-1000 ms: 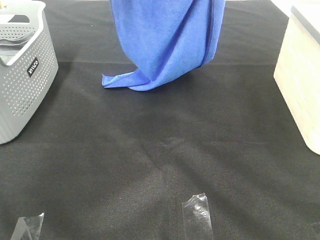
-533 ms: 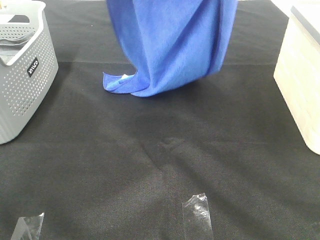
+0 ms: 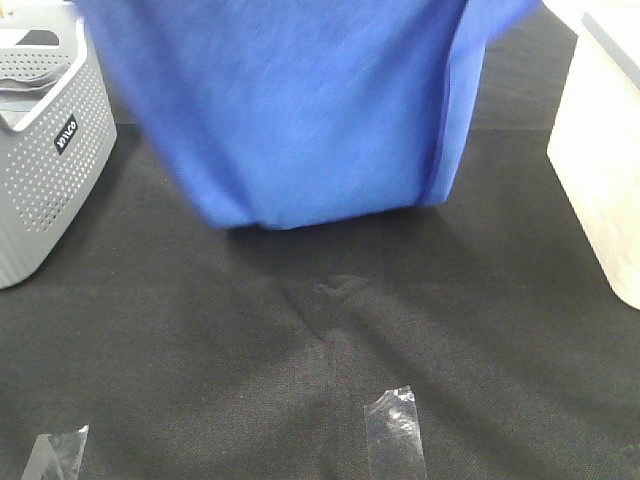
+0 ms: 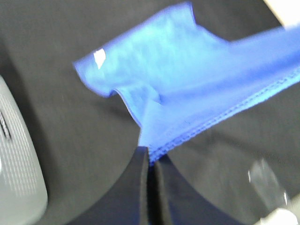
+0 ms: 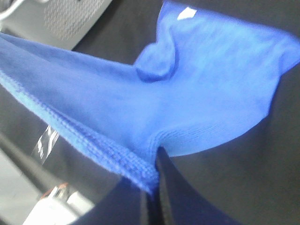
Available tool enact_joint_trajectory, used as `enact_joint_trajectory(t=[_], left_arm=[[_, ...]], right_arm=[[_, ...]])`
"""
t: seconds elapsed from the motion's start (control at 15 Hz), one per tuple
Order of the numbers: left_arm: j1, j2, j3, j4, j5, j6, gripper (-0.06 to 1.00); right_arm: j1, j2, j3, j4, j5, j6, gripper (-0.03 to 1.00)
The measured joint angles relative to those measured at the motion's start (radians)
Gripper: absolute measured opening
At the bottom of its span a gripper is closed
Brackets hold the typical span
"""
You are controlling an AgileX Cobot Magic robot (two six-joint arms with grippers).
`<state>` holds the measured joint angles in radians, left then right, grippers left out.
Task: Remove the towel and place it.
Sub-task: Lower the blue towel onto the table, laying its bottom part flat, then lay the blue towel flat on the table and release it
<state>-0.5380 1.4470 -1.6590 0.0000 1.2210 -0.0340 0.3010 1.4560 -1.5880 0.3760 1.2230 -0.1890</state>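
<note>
Hanging spread below both hands, the towel [image 3: 300, 110] is out of the grey basket [image 3: 45, 170]; left hand [image 4: 150, 153] and right hand [image 5: 156, 160] each clamp tight on its stitched edge. Laying it on the tabletop [image 3: 300, 340] remains.

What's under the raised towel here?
Bare black mat lies beneath the towel, pinched by the left gripper and right gripper. The towel covers the far mat in the high view.

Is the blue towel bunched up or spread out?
Spread out: the royal-blue microfibre towel hangs wide, stretched between the left gripper and right gripper.
</note>
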Motion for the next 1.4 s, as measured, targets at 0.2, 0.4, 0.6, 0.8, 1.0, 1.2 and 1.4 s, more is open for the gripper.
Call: enact_joint_trajectory(t=[0.2,0.4,0.6,0.8,1.0,1.2,1.4], left_arm=[[0.000,-0.088,0.141,-0.017,0.001,0.060,0.00],[0.000,-0.160,0.281,-0.048,-0.001,0.113,0.00],[0.000,-0.231,0.422,-0.110,-0.008,0.161,0.00],[-0.003,-0.274,0.481,-0.190,-0.022,0.212,0.00],[-0.003,-0.282,0.550,-0.226,-0.036,0.216,0.00],[-0.003,-0.282,0.664,-0.293,-0.053,0.217,0.00],[-0.003,-0.282,0.738,-0.352,-0.048,0.215,0.00]], right_arm=[[0.080,-0.023,0.138,-0.020,-0.001,-0.003,0.03],[0.157,-0.062,0.243,-0.078,-0.003,0.012,0.03],[0.202,-0.123,0.339,-0.110,-0.004,0.019,0.03],[0.203,-0.165,0.395,-0.153,-0.010,0.019,0.03],[0.206,-0.195,0.411,-0.189,-0.020,0.019,0.03],[0.213,-0.197,0.471,-0.189,-0.028,0.019,0.03],[0.213,-0.198,0.583,-0.127,-0.024,0.019,0.03]])
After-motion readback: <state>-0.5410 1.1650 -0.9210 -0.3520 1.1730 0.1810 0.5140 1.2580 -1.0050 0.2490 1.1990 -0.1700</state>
